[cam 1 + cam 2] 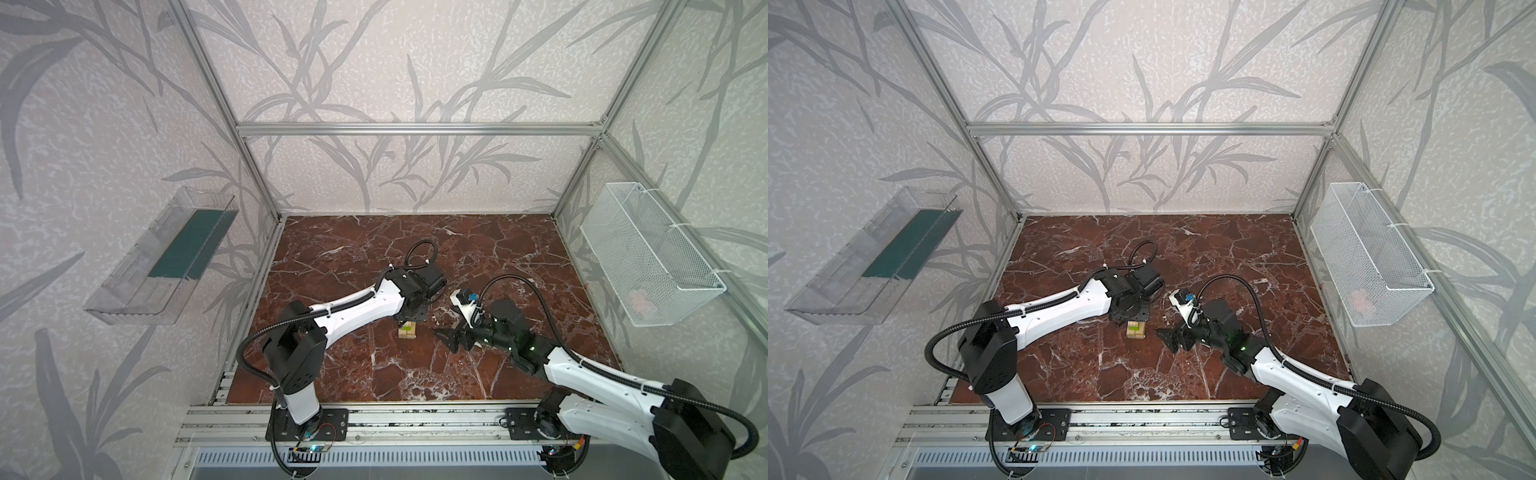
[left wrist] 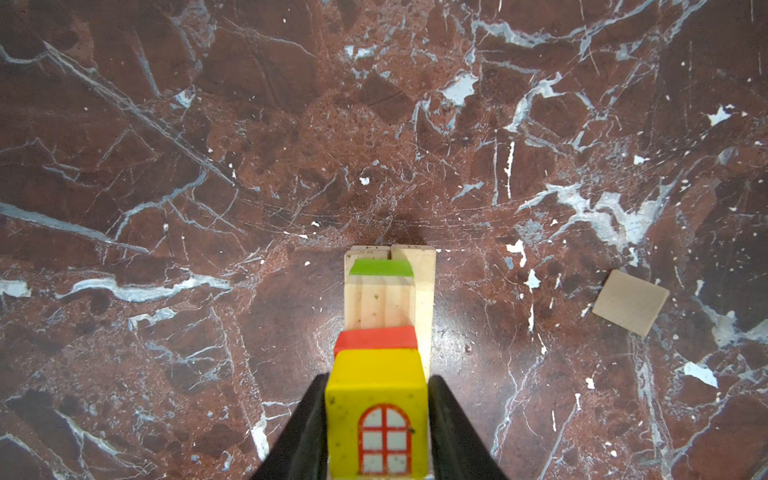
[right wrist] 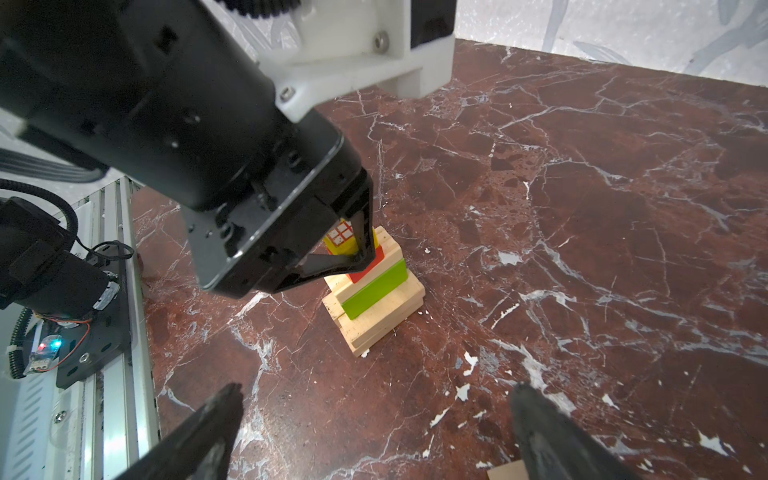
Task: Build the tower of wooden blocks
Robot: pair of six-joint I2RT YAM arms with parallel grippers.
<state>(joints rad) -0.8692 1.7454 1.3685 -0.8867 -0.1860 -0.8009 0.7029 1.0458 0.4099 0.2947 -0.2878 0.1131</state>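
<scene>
Wood-block tower (image 1: 406, 330), below frame centre in both top views: yellow window-marked wooden cube (image 2: 376, 415) on red wooden cube (image 2: 376, 338), above lime-green bar (image 3: 372, 293) and pale wood bars (image 3: 386, 320). Pale wooden wedge (image 2: 629, 301) apart, rightward.

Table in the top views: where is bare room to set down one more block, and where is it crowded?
Free: the far table between the arms and the back wall; also the near strip between the tower and the front rail. Crowded: the middle, left gripper over the tower, open right gripper beside it.
</scene>
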